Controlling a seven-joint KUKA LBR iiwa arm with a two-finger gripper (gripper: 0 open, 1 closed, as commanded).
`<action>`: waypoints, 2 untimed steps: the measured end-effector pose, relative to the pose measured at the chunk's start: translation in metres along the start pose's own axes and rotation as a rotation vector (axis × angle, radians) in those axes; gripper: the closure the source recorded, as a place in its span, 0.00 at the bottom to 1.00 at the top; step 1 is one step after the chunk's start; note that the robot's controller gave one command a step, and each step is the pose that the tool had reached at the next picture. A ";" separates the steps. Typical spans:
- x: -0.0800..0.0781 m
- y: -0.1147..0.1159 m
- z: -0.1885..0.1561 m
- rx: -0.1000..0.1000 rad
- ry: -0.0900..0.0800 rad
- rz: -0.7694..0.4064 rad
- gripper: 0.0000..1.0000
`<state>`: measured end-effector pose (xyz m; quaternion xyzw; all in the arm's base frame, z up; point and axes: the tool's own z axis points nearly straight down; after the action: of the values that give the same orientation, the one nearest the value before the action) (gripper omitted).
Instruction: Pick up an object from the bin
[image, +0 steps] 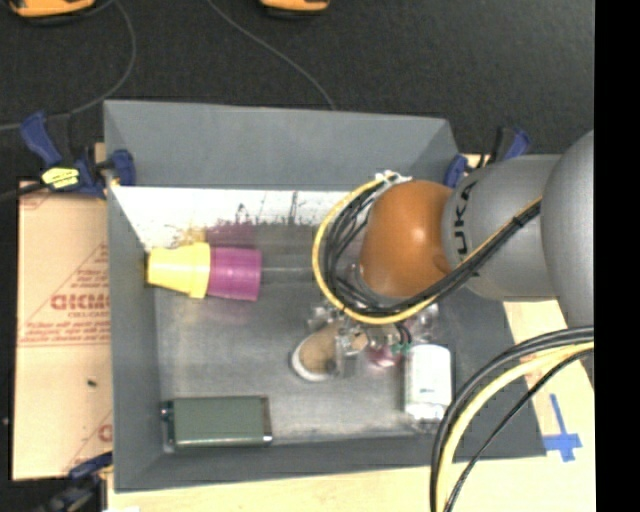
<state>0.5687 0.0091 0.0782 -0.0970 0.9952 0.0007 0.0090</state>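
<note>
The gripper sits mid-frame beside a round brown piece; open or closed, I cannot tell. It should centre squarely over that piece before closing.

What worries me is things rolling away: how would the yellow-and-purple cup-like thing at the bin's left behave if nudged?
The yellow-and-purple thing lies on its side and looks round, so a nudge from front or back would probably roll it. It looks like hollow plastic, so likely light and stiff, though I can't be sure.
</note>
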 end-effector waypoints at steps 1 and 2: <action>0.000 0.000 0.000 0.000 0.000 0.001 1.00; 0.000 0.000 -0.001 0.000 -0.001 0.001 1.00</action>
<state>0.5686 0.0092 0.0796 -0.0964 0.9953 0.0007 0.0096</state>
